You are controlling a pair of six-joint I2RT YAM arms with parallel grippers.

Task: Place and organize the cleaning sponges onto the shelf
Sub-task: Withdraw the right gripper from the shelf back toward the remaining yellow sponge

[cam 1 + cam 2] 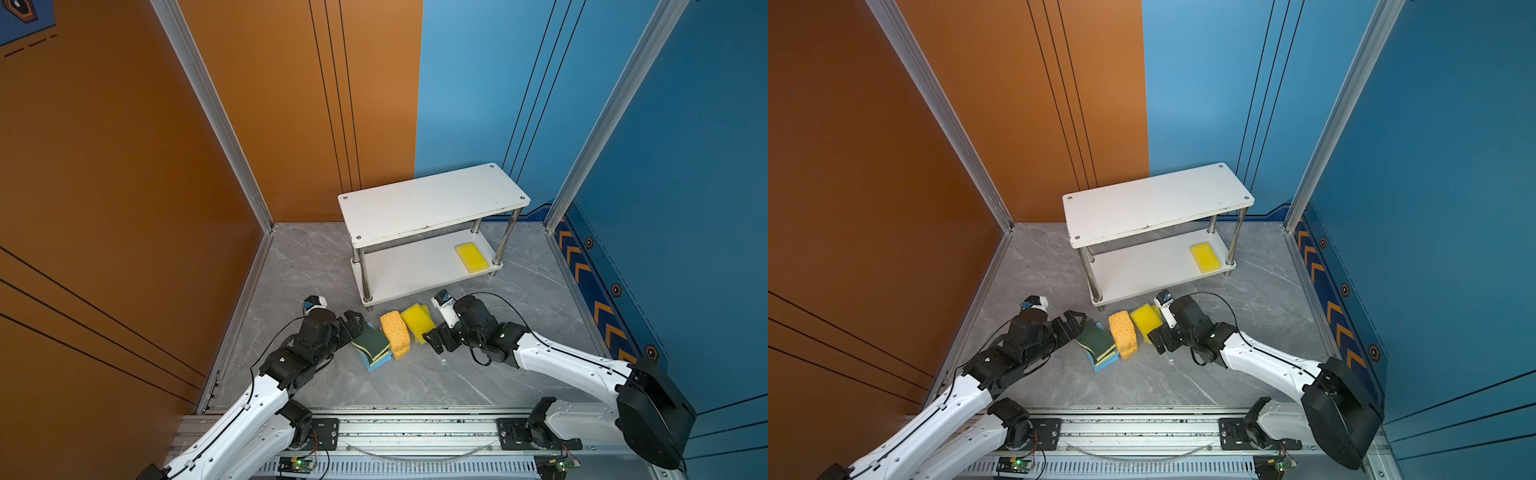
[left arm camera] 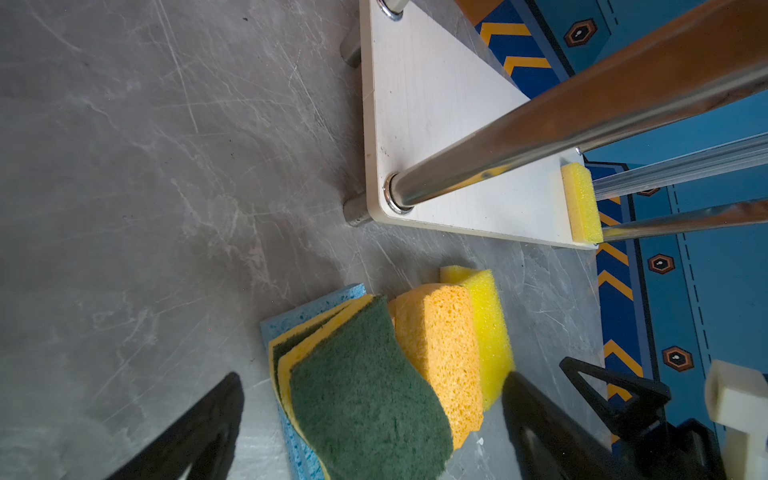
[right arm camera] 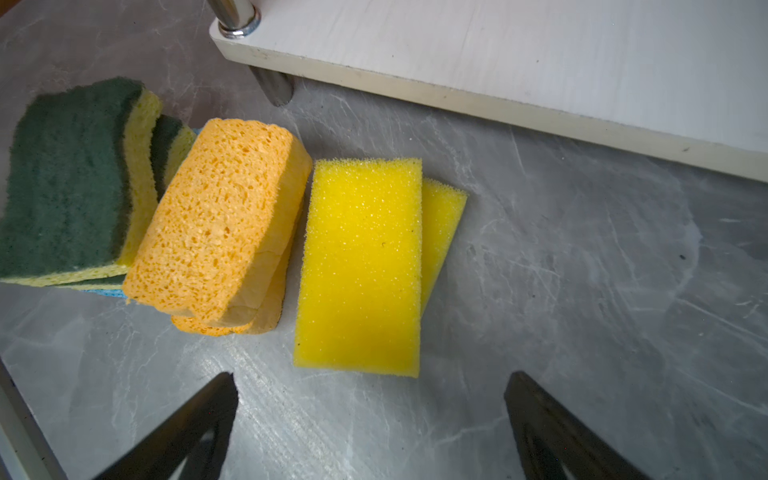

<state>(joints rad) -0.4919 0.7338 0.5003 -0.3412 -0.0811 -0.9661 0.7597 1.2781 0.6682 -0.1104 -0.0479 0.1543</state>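
The white two-tier shelf (image 1: 432, 199) (image 1: 1154, 203) stands at the back, with one bright yellow sponge (image 1: 471, 257) (image 1: 1205, 257) flat on the right end of its lower board. On the floor in front lies a pile: green-topped sponges (image 1: 371, 341) (image 2: 365, 395) over a light blue one (image 1: 374, 363), two orange sponges (image 1: 395, 328) (image 3: 216, 216) and two yellow sponges (image 1: 415, 320) (image 3: 361, 266). My left gripper (image 1: 355, 324) (image 2: 374, 382) is open, its jaws above and beside the top green sponge without touching it. My right gripper (image 1: 432, 338) (image 3: 374, 380) is open just short of the top yellow sponge.
The grey marble floor (image 1: 415, 382) is boxed in by an orange wall (image 1: 124, 208) on the left and a blue wall (image 1: 685, 208) on the right. An aluminium rail (image 1: 415, 428) runs along the front. The shelf's chrome post (image 2: 540, 137) is near the left wrist.
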